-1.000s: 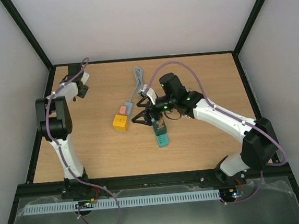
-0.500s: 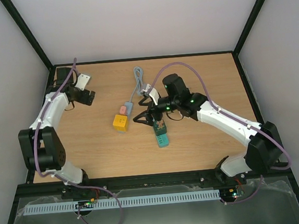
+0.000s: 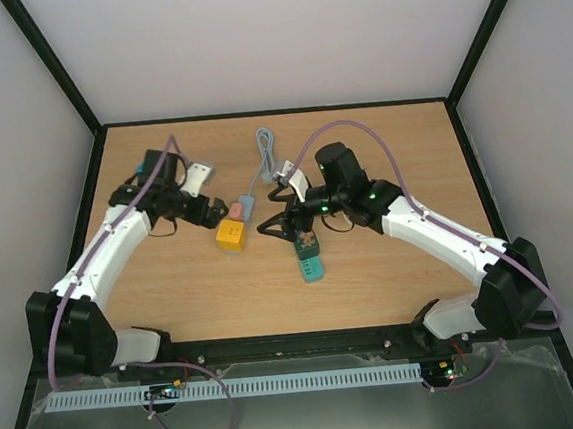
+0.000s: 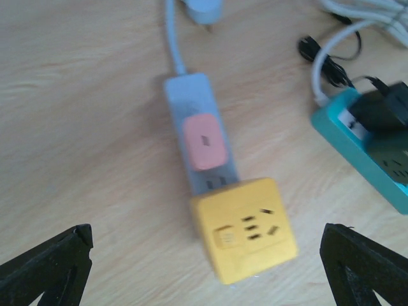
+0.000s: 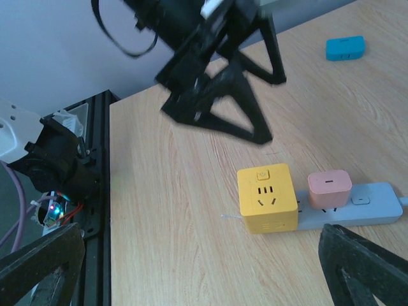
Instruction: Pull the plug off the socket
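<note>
The cube (image 3: 231,235) has bare bench (image 3: 182,284) from its 5 to 9 o'clock. The pink plug (image 3: 234,210) stands just beside at 12, the left gripper (image 3: 214,213) near at 11, the right gripper (image 3: 273,228) at 3, a teal socket (image 3: 310,265) at 4.

Grey socket strip (image 4: 188,92) lies flat on the table (image 4: 76,127) — pink plug (image 4: 204,141) seated mid-strip. Yellow cube plug (image 4: 245,226) sits on its end.

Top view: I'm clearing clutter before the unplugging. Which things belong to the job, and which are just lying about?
Job, probably:
grey power strip
yellow cube plug
pink plug

Lying about, seemingly:
teal power strip
black plug
</note>
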Robot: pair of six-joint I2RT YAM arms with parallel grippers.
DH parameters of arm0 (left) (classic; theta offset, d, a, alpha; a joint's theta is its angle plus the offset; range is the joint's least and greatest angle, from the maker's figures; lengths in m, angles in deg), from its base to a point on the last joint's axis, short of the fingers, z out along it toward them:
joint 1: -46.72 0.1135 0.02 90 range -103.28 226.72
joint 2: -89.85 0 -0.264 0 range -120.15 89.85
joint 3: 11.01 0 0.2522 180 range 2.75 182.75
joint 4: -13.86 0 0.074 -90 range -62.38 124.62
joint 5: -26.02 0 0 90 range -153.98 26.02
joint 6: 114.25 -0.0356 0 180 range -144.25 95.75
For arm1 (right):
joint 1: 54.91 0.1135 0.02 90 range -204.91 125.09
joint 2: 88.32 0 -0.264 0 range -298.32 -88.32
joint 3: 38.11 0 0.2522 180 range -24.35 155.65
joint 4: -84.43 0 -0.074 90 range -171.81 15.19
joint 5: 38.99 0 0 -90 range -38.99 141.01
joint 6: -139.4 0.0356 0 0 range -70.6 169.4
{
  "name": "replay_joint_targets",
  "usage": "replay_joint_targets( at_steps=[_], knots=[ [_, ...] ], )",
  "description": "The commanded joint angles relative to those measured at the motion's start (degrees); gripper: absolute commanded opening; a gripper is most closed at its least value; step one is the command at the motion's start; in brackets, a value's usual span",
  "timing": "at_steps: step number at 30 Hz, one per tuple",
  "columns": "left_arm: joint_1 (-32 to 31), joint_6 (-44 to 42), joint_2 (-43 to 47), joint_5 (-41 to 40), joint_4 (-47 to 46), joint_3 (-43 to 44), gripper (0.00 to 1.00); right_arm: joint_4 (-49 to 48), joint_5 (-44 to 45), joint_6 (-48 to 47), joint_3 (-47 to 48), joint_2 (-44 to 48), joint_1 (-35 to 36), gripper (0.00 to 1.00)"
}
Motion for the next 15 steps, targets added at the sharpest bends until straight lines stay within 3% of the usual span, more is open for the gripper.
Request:
replay_joint_targets(
  at_steps=[1, 10, 15],
  knots=[
    [-6.6, 6.6, 1.0, -4.4, -0.6, -4.2, 0.99, -1.8, 0.9, -0.4, -0.3, 2.0, -0.1, 0.98],
    [-15.2, 10.3, -1.0, -12.9, -3.8, -7.8, 0.99, -1.7, 1.2, -0.6, -0.6, 2.3, -0.2, 0.98],
    [-16.4, 11.0, -3.7, -16.0, -4.4, -8.0, 0.99, -1.9, 1.2, -0.6, -0.7, 2.1, -0.2, 0.98]
  ],
)
